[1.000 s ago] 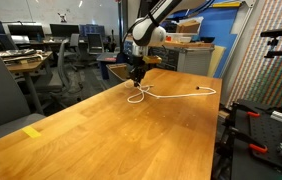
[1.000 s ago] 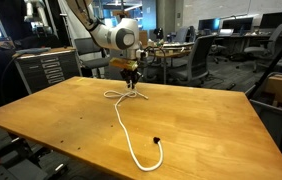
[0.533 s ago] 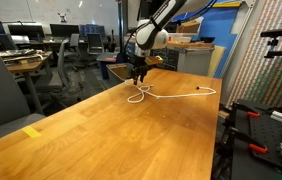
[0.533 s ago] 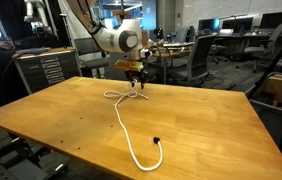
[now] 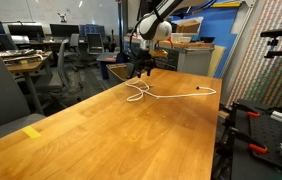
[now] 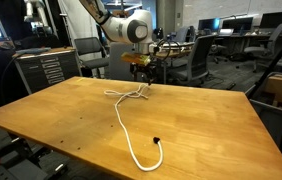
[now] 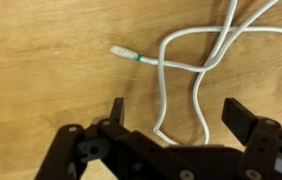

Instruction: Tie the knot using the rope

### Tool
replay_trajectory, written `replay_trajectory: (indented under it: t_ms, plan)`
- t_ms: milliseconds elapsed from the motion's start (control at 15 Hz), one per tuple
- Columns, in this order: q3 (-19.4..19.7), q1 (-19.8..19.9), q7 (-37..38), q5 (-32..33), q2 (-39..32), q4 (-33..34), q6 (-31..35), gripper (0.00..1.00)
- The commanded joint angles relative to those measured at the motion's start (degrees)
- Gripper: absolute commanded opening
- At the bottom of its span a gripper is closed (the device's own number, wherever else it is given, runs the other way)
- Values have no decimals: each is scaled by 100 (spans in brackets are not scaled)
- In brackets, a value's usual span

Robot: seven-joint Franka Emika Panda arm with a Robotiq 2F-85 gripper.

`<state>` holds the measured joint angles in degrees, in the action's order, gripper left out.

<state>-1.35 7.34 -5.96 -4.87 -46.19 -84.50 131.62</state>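
Wrist view: my jaws hang released and spread wide, gripping nothing (the rope [image 7: 171,63] lies crossed in a loose loop just beyond them). In an exterior view, the rope [image 6: 120,115] trails from the worktop's [image 6: 206,125] far side toward its near edge.

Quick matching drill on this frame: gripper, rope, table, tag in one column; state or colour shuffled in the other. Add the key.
Things:
1. gripper
2. rope
3. table
4. tag

States:
A. white, lying in loose crossed loops
B. yellow, flat near a table corner
C. open, holding nothing, raised over the loops
D. light brown wood, carrying the rope and the tag

Pairs: 1-C, 2-A, 3-D, 4-B
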Motion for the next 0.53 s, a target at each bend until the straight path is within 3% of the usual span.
replay_trajectory:
  t_ms: [0, 200, 333, 400, 467]
  plan:
    - [101, 158, -131, 19, 315, 320, -731, 100]
    - [501, -76, 22, 622, 344, 257, -366, 100]
    - [537, -89, -62, 846, 318, -36, 125, 100]
    - [412, 44, -45, 636, 286, 249, -334, 100]
    - [418, 39, -44, 663, 260, 197, -274, 100]
